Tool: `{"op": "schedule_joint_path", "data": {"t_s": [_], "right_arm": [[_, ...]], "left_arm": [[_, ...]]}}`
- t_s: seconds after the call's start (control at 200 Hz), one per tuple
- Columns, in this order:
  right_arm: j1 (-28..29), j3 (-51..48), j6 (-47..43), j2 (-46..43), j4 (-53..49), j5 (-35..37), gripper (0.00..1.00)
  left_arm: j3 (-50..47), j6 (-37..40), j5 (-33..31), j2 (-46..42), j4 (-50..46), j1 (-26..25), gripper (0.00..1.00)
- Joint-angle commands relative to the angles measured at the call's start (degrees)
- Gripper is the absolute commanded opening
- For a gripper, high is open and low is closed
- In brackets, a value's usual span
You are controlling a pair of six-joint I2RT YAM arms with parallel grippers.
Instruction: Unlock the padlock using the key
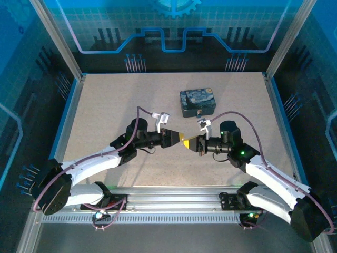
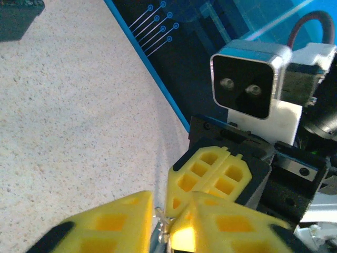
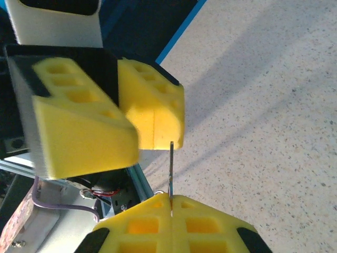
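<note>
Right claw (image 3: 171,201) is pressed together on the key (image 3: 171,168), with the thin blade poking straight out past its tips, above the bench (image 3: 263,95). Nose to nose with it, the left claw (image 2: 160,213) has its tips at the key's far end. A sliver of metal sits in the narrow slot between its fingers, though they do not pinch it. The padlock (image 1: 200,112) sits beyond both claws, at the near edge of the blue tin (image 1: 196,100)
</note>
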Motion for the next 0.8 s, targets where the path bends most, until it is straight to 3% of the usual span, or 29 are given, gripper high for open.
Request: {"op": "schedule_joint_path", "data": {"t_s": [0.0, 0.375, 0.795], "right_arm": [[-0.3, 0.7, -3.5, -1.0, -5.9, 2.2, 0.00], [-0.5, 3.3, -10.3, -3.9, -18.9, 10.2, 0.00], [-0.3, 2.4, -11.7, -7.7, -23.3, 14.9, 0.00]], "left_arm": [[0.6, 2.0, -1.8, -2.5, -1.6, -0.1, 0.41], [6.2, 5.6, -11.0, -1.2, -15.8, 1.7, 0.67], [22.7, 0.3, -8.9, 22.2, -21.6, 11.0, 0.75]]}}
